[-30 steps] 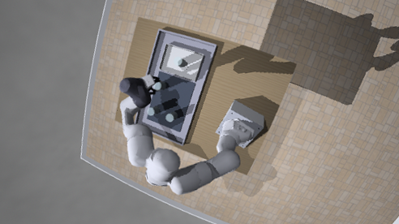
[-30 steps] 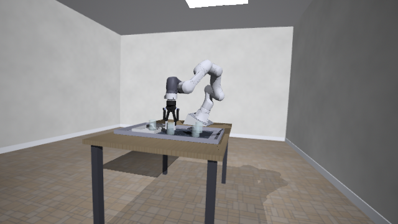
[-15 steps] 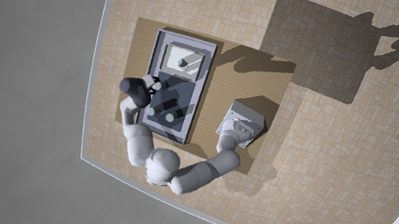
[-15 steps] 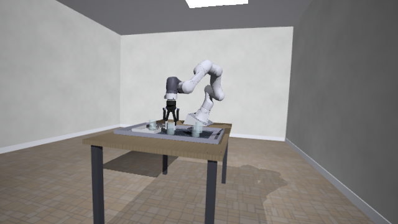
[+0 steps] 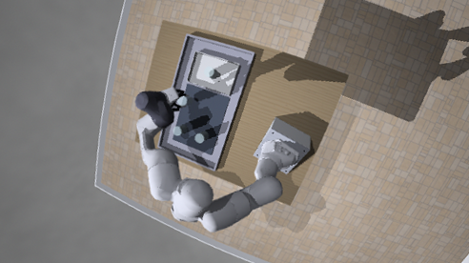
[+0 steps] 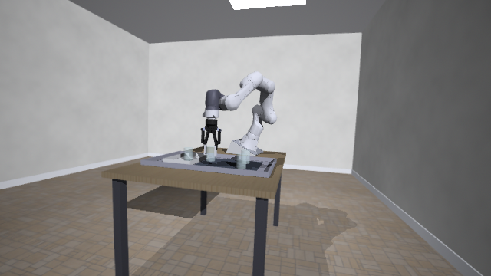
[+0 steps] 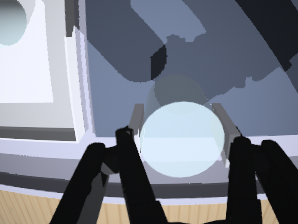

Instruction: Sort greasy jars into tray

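My gripper (image 5: 181, 101) (image 6: 210, 149) (image 7: 178, 117) is shut on a pale glass jar (image 5: 182, 100) (image 6: 210, 155) (image 7: 182, 137) at the edge of the dark drying mat (image 5: 211, 107) (image 6: 226, 162) (image 7: 200, 30), close to the tray. In the wrist view the fingers sit on both sides of the jar. Two more jars (image 5: 176, 131) (image 5: 200, 138) stand on the mat; in the side view they overlap (image 6: 242, 159). A fourth jar (image 5: 212, 73) (image 6: 187, 153) (image 7: 9, 19) stands in the white tray (image 5: 201, 62) (image 6: 173, 159) (image 7: 27, 76) beside the mat.
Mat and tray rest on a grey steel top (image 5: 183, 60) on a wooden table (image 5: 285, 89) (image 6: 199, 180). The robot's base (image 5: 282, 144) is mounted at the table's far side, and the arm curves around past the table edge.
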Available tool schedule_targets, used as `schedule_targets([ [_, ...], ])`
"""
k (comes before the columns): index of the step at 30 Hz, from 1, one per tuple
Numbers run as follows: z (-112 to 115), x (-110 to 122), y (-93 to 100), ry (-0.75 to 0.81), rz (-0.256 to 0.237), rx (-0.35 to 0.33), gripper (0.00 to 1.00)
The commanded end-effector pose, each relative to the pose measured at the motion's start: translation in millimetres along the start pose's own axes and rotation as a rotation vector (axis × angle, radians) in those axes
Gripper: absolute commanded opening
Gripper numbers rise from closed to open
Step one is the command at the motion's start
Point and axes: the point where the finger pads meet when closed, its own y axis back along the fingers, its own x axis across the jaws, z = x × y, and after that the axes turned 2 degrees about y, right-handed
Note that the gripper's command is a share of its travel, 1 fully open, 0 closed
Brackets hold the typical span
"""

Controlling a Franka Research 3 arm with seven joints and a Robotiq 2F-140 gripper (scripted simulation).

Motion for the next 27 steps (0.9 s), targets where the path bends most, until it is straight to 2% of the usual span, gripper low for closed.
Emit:
schedule_targets([
  [1,-2.6,-0.5,8.4,-0.004,0.003,0.007,0.0],
  [27,-2.2,-0.7,72.3,-0.004,0.003,0.007,0.0],
])
